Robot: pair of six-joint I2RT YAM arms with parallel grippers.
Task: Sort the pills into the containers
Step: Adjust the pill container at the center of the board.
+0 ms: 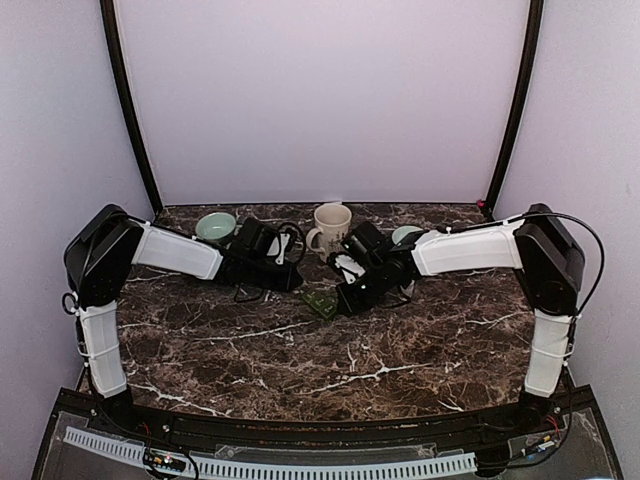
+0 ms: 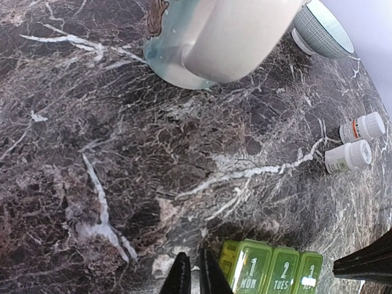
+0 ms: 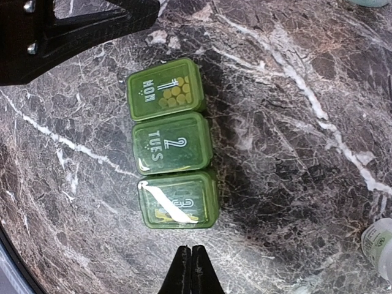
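Pale lilac walls (image 1: 320,100) on three sides, with black curved posts (image 1: 128,110) at the back corners; plain and uncluttered as far as visible. Below, a dark brown marble-patterned table (image 1: 300,350) veined in white; glossy and hard by the look of it, so probably offering little friction to light plastic.

Left gripper (image 2: 193,274) slightly open and still closing, gripping nothing, just beside the MON end of the box; right gripper (image 3: 191,269) pressed fully together, likewise empty, just off the third compartment.

Toward the back, a cream ceramic mug (image 1: 330,228); to its left a pale green ceramic bowl (image 1: 215,226), to its right a ribbed grey-green bowl (image 2: 321,27).

At mid-table, between the two claws, a translucent green plastic pill organiser (image 3: 171,144); three joined lidded compartments, marked MON, TUES and a third label lost under glare; lids apparently all down. Likely light, stiff and prone to skating on the polished top; best pinned at one end while working a lid edge at the other.

Off to the right, two small white-capped bottles (image 2: 362,128); upright or lying, impossible to tell. Rigid and round, apt to roll if tipped; safer gripped across the body than by the cap.

Smallest of all, small round yellow pills (image 3: 174,95) heaped under the MON lid; tiny, smooth, easily scattered; probably better poured than pinched.
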